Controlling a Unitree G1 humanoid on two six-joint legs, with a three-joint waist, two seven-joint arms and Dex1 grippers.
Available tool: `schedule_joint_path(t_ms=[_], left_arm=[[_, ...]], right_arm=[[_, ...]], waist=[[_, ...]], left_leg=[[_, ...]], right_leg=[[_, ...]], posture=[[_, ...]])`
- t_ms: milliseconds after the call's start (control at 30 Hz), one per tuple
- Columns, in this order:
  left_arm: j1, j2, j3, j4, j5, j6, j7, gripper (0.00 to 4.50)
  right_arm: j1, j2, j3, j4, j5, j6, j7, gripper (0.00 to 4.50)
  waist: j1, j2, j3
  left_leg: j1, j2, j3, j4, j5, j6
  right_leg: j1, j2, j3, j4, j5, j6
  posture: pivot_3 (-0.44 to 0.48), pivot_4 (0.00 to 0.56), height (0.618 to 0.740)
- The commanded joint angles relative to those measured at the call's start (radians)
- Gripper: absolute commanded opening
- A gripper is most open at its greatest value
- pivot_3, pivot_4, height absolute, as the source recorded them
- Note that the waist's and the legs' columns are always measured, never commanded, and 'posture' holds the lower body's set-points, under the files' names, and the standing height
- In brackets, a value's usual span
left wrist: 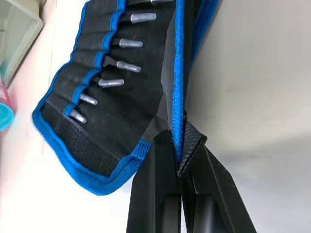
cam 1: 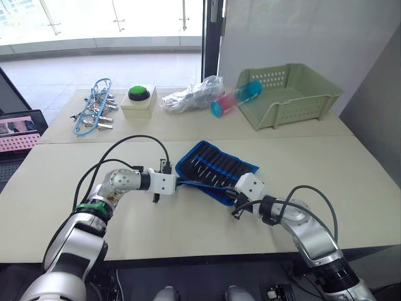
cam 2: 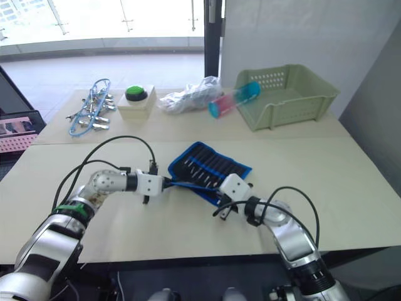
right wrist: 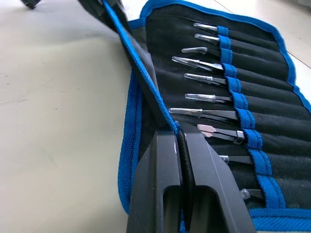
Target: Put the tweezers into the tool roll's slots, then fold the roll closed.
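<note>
Table (cam 1: 351, 188): basket (cam 1: 289, 94) beyond tool roll (cam 1: 216, 166).

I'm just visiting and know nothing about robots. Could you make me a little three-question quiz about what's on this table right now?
1. True or false: the tweezers already sit in the slots of the tool roll.
2. What does each gripper pinch? A) the roll's blue-trimmed flap edge B) the green basket C) a loose tweezer
3. Fill in: the roll lies ____ on the table, not yet folded shut.

Key: 1 true. 2 A: left gripper and right gripper both hold it. 3 open.
</note>
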Motion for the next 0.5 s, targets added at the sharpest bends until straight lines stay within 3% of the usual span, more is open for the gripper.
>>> schedule_joint_path(t_ms=[33, 100, 200, 500], left_arm=[[0.163, 0.083, 0.036, -0.276, -0.173, 0.278, -0.184, 0.03], [0.232, 0.105, 0.043, -0.412, -0.217, 0.398, -0.204, 0.03], [0.265, 0.107, 0.061, -0.487, -0.232, 0.494, -0.178, 0.03], [0.150, 0.032, 0.101, -0.403, -0.268, 0.706, -0.135, 0.03]], right_arm=[[0.022, -0.048, -0.046, -0.003, 0.013, -0.021, 0.037, 0.00], [0.043, -0.061, -0.049, -0.021, 0.030, -0.027, 0.064, 0.00], [0.062, -0.070, -0.057, -0.050, 0.062, -0.031, 0.094, 0.00], [-0.005, -0.045, -0.085, -0.030, 0.115, -0.026, 0.102, 0.00]], waist=[[-0.001, 0.000, 0.000], [0.002, 0.000, 0.000], [0.006, 0.000, 0.000], [0.018, 0.000, 0.000]], left_leg=[[0.000, 0.000, 0.000, 0.000, 0.000, 0.000], [0.001, 0.001, 0.000, -0.001, 0.000, 0.000], [0.001, 0.001, 0.000, 0.000, 0.000, 0.000], [0.000, 0.001, 0.001, 0.002, 0.000, 0.000]], right_leg=[[0.000, 0.000, 0.000, 0.000, 0.000, 0.000], [0.000, 0.001, 0.000, 0.000, 0.000, 0.000], [0.001, 0.001, 0.000, 0.000, 0.000, 0.000], [0.002, 0.000, 0.000, 0.000, 0.000, 0.000]], posture=[[0.000, 0.150, 0.740], [0.000, 0.150, 0.740], [0.000, 0.150, 0.740], [0.000, 0.150, 0.740]])
